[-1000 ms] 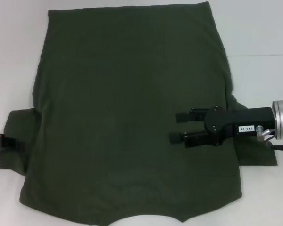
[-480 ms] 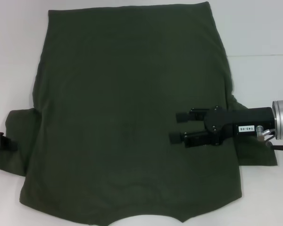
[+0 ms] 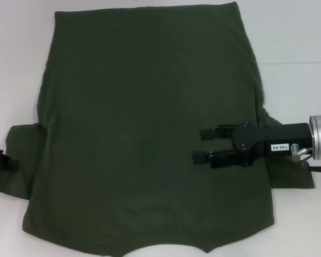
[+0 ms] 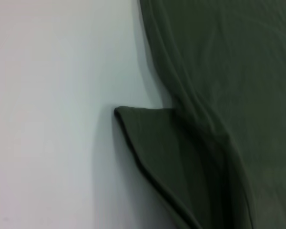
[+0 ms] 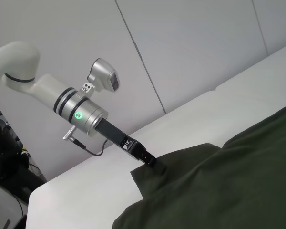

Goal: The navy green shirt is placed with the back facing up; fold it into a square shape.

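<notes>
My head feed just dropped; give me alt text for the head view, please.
The navy green shirt lies spread flat, back up, on a white table. The right gripper hovers over its right side, fingers apart. The left gripper is at the left sleeve's edge.

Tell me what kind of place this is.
Likely a robot lab or test cell. A navy green shirt lies flat on a plain white table; behind it are bare grey wall panels and cabling. Left gripper sits at one sleeve, right gripper over the shirt.
</notes>
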Controlling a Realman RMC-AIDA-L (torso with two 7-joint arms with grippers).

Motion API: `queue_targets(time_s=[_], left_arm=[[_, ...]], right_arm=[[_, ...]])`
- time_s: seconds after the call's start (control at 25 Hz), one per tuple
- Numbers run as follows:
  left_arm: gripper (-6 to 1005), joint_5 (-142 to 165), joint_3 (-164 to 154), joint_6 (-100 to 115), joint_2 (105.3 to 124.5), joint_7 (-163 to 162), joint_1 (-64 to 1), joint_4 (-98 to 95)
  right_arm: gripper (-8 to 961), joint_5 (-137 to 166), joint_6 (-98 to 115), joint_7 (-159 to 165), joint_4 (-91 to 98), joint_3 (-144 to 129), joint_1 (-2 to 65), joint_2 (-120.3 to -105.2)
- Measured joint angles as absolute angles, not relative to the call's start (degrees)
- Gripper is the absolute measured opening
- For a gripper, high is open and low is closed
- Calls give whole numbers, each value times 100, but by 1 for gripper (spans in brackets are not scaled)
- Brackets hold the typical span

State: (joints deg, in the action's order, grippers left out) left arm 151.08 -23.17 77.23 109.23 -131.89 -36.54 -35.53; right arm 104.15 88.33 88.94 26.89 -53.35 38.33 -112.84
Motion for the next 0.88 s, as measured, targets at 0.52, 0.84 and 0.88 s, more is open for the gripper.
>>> queue_targets(time_s=[0.52, 0.84, 0.88], left_arm=[[24, 15704, -1958, 8409, 10486, -13292, -3939, -4200], [26, 16166, -1952, 9165, 10172, -13451, -4551, -4316], [26, 16179, -1968, 9287, 10140, -13528, -4630, -4321]], right_arm=[[845, 10414, 8833, 8903, 2704, -5335, 3797, -11267], [842, 10415, 8833, 8879, 2706, -5335, 3784, -11273], [842, 10414, 8834, 8875, 2703, -5332, 3785, -11274]])
